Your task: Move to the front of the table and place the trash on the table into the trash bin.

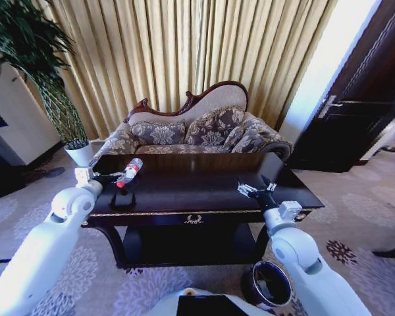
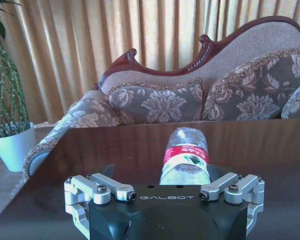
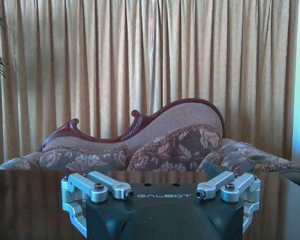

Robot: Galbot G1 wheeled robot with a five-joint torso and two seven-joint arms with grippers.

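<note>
Table [image 1: 204, 191]: long, low, glossy dark wood, gold trim and front emblem, lower shelf. Bottle [image 1: 130, 172], clear with red label, lies on its side near left back corner.

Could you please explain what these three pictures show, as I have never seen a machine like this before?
This is a wheeled robot with two white arms, each ending in a gripper. The wide picture comes from a camera on its head, looking down at a dark glossy table in front of a sofa. The other two come from cameras on its wrists. The left gripper is open around a clear plastic bottle with a red label lying on the table, not yet closed on it. The right gripper hovers open over the table's other end. The round dark trash bin stands on the carpet beside the robot's right arm.
</note>
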